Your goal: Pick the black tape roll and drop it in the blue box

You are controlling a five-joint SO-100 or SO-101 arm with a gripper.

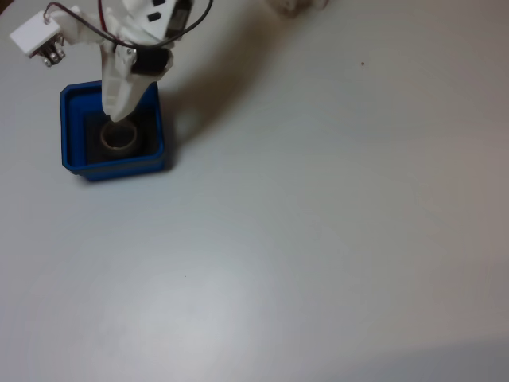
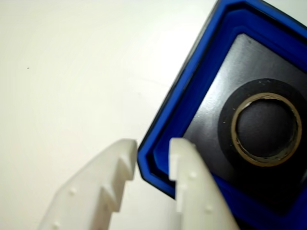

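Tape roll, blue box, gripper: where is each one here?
black tape roll [image 2: 228, 112], wrist view, on its black band.
blue box [image 1: 71, 131], fixed view, on its left wall.
gripper [image 2: 152, 149], wrist view, midway between its white fingertips.

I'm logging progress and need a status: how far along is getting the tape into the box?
Done: the black tape roll lies flat on the dark floor of the blue box. In hand: nothing; the gripper is open and empty, its fingers straddling a corner of the box. Left: probably just pulling the arm away.
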